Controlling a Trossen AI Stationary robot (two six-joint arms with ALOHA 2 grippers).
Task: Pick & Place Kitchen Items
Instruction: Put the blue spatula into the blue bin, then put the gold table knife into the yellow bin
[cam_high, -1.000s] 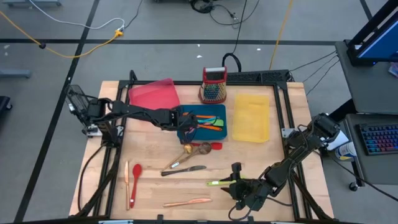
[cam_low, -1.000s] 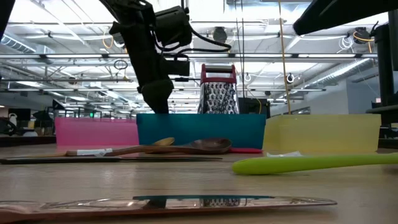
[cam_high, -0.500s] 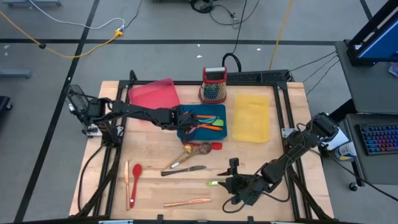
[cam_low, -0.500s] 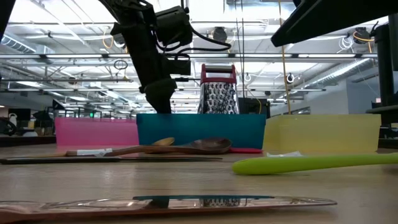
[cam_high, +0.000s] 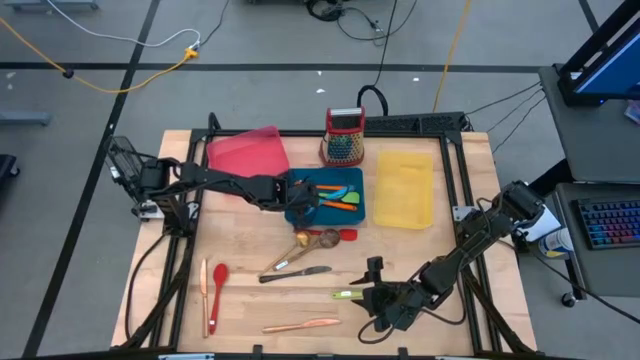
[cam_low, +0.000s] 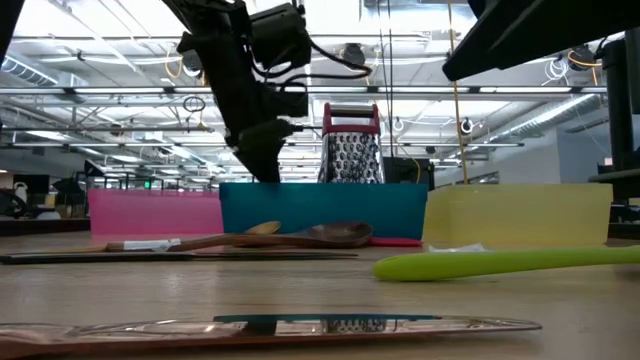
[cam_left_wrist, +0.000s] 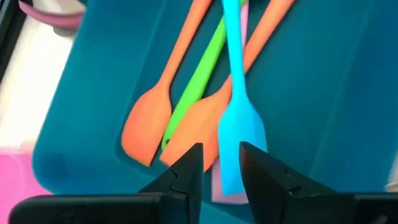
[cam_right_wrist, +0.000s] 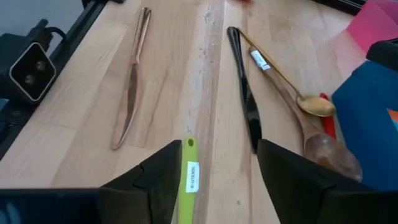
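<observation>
A slim light-blue silicone spatula (cam_left_wrist: 236, 118) is seen lying in the blue rectangular tray (cam_left_wrist: 323, 93), under the left claw (cam_left_wrist: 221, 163), slightly spread; the right claw (cam_right_wrist: 217, 163) is spread over a lime-green handle (cam_right_wrist: 186, 180).

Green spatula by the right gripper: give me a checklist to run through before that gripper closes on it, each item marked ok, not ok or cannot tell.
1. Right gripper open: ok, its fingers stand wide apart.
2. Green spatula lined up between the fingers: ok, in the right wrist view its handle end lies in the gap.
3. Nothing else in the gap: ok, the copper knife and the black knife lie farther off.
4. Fingers low enough to grip: cannot tell.
5. Left gripper out of the way: ok, it is over the blue tray, its fingers slightly apart above the blue spatula.
6. Yellow tray free for a drop: ok, nothing shows in it.
</observation>
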